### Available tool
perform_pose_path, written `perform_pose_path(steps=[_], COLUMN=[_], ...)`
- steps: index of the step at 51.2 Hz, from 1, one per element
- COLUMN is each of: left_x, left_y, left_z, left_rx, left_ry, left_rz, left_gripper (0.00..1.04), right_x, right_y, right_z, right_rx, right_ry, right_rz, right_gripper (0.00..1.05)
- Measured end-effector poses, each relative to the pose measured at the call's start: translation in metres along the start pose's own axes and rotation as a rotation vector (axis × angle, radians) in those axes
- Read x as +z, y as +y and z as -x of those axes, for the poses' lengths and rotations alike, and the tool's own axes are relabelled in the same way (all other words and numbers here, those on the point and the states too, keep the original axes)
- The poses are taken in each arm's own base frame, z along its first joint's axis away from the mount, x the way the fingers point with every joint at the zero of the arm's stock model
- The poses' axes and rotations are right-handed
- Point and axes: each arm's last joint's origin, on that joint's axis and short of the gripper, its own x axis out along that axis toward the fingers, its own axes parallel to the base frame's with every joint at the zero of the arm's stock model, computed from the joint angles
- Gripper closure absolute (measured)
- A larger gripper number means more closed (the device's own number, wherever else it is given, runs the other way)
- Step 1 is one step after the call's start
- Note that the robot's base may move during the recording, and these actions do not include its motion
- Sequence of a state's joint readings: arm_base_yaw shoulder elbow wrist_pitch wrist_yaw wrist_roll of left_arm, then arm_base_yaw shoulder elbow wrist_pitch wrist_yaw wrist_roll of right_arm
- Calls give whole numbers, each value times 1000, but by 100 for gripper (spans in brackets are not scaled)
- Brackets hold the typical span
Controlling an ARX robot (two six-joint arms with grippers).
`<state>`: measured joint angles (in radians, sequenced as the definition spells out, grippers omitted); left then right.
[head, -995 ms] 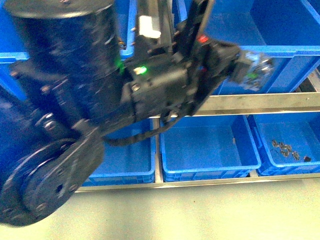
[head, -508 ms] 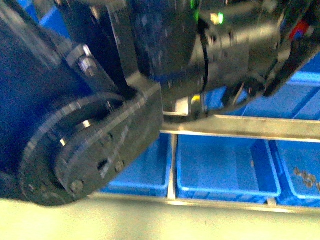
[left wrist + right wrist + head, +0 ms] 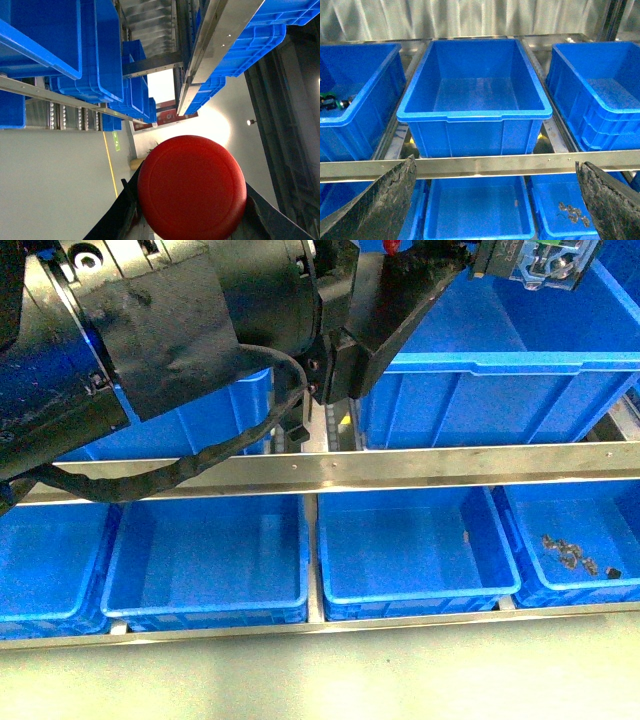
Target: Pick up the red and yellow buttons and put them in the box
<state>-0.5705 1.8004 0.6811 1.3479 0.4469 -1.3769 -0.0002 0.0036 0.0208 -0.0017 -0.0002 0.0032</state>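
A red button (image 3: 192, 187) fills the near part of the left wrist view, its round cap facing the camera. My left gripper (image 3: 192, 205) is shut on it, with dark fingers (image 3: 117, 210) on both sides. In the front view the left gripper (image 3: 400, 258) is at the top edge, where a sliver of the red button (image 3: 393, 245) shows above a plain-fronted crate (image 3: 500, 390). My right gripper (image 3: 495, 200) is open and holds nothing. The box (image 3: 607, 130), with stepped ridges, stands at the right in the right wrist view. No yellow button is in view.
A steel rail (image 3: 330, 472) crosses in front of the upper crates. Shallow blue bins (image 3: 415, 550) sit below it; the right one (image 3: 620, 590) holds small dark parts (image 3: 570, 555). The left crate (image 3: 365, 115) holds green-capped switches (image 3: 330, 102).
My left arm has swung up and away from the middle of the front view, carrying the red button to the top edge. The bins below have come into view.
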Motion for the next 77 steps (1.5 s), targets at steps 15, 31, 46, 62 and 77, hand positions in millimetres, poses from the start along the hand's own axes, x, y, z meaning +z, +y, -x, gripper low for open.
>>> perform_pose_path(steps=[15,31,46,62,77], left_x=[-9,-16,-17,-14,-6], left_y=[-1,-8,-13,-12,-19], left_z=[1,12,23,37,42], left_rx=[31,55,72,82,64], left_ry=[21,39,40,43,39], left_rz=[-1,-23,-43,-46,-62], left_gripper=[75,75,75,75,75], right_x=[0,28,65,82,64], right_y=[0,-9,-8,-2,30], right_z=[0,-39,-98,-126,-126], right_rx=[0,-478,-435,-410,-383], right_ry=[0,64,84,58,114], right_rz=[0,-204,-536,-1126,-1294], right_gripper=[7,7,7,7,7])
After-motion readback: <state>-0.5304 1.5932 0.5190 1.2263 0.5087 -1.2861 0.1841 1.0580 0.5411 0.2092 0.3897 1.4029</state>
